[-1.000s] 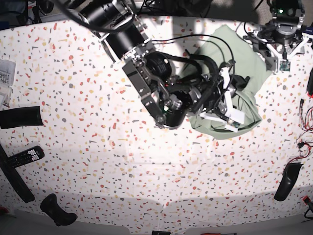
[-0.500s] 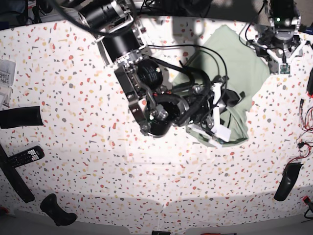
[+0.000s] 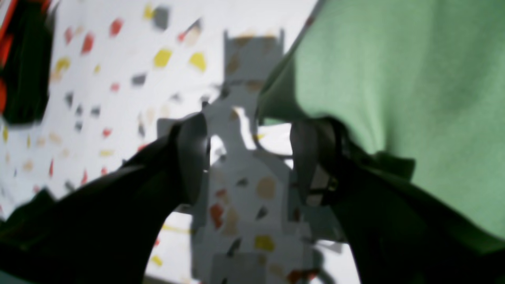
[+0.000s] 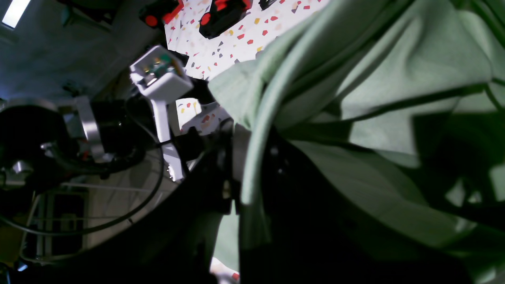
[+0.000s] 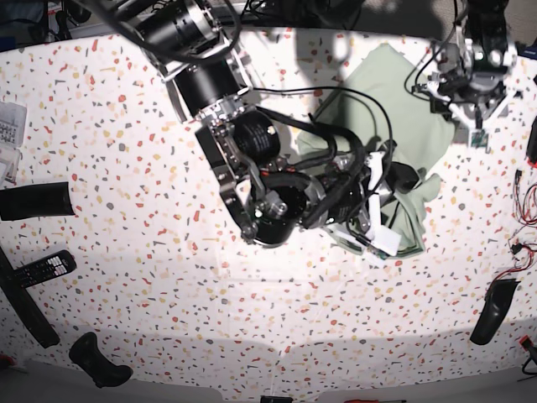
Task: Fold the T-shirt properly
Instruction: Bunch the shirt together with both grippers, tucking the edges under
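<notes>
Base view, left edge: a black remote [image 5: 44,269] and dark oblong items [image 5: 35,201] lay on the speckled terrazzo table [image 5: 126,210], well apart from the work. Centre: the right arm [image 5: 243,168] reached across toward the right half of the table. The right gripper [image 4: 252,157] was clamped on a thick hem fold of the T-shirt [image 4: 386,79] — fabric ran between the fingers and draped over them. The T-shirt [image 5: 394,109] sat bunched on the table's upper right, partly lifted, its lower edge hanging by the right arm's white camera mount [image 5: 388,239]. Far right: the left gripper [image 3: 250,157] hovered over bare table at the cloth's edge, fingers [image 3: 193,154] parted, gripping nothing — green cloth only brushed against the right-hand finger.
</notes>
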